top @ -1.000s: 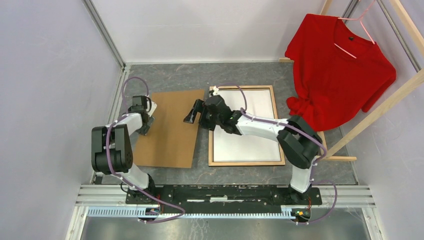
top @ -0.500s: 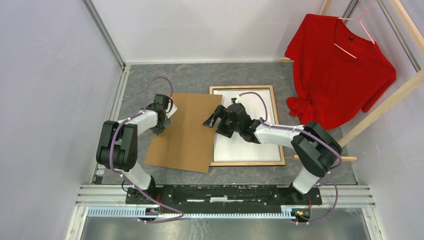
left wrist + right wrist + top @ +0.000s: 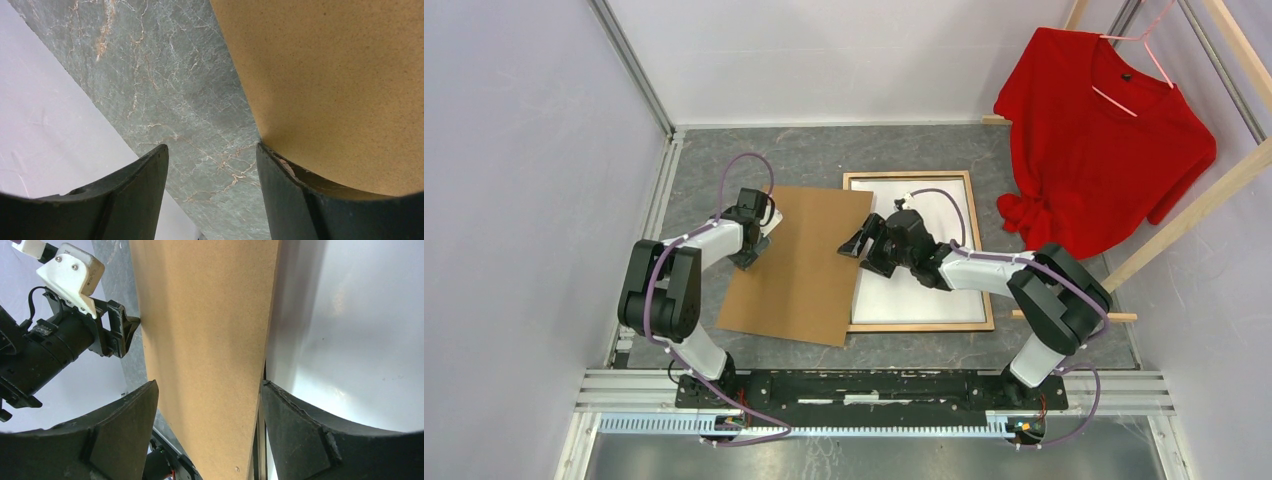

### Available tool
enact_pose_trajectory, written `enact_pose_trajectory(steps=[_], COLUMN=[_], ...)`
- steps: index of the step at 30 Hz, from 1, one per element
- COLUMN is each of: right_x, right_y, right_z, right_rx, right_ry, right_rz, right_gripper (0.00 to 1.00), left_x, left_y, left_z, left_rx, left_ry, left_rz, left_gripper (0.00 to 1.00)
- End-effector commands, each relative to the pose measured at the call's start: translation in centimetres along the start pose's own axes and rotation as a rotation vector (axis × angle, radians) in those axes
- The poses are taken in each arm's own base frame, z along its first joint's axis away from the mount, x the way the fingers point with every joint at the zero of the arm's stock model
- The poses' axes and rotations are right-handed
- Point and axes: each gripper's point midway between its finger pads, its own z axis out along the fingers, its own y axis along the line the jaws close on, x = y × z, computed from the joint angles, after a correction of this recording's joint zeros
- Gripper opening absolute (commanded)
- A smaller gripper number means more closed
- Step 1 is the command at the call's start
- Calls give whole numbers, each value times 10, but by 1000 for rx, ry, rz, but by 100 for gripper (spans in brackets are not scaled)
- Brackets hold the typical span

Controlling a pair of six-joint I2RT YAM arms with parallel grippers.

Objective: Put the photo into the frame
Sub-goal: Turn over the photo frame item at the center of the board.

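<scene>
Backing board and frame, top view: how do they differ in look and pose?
The backing board is solid plain brown; the frame is a thin light-wood rail around a white surface. The board lies skewed, its right edge over the frame's left rail; the frame lies square to the table. Both are large flat rectangles of similar size.

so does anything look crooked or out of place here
The brown backing board sits askew, rotated against the frame. Its right edge overlaps the frame's left rail rather than lying square within the rails.
</scene>
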Motion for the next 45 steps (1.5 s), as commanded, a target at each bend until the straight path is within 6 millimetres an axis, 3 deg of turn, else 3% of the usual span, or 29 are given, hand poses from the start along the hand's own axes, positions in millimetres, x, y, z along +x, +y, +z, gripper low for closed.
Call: enact_pose_trajectory(steps=[1,7,15,22,38,45], right_x=[0,0,5,3,2,2], right_y=[30,36,16,16,-14,-12], right_z=[0,2,6,5,1,1], right_rx=[-127,-143,-85,-72,40,25], right_ry=[12,24,31,24,-2,1], right_rz=[10,2,-13,-39,-92,-93], right_gripper=[79,76,76,76,74,73], left_x=[19,18,20,18,22,21], left_y=[-88,-91,-91,-87,-84,-84], left_z=[8,9,9,9,10,10], left_rx=[335,350,345,331,313,313], left_ry=[48,48,52,51,65,66], left_rz=[-26,-26,-15,-24,-14,-14], left_gripper=[73,73,73,72,69,69])
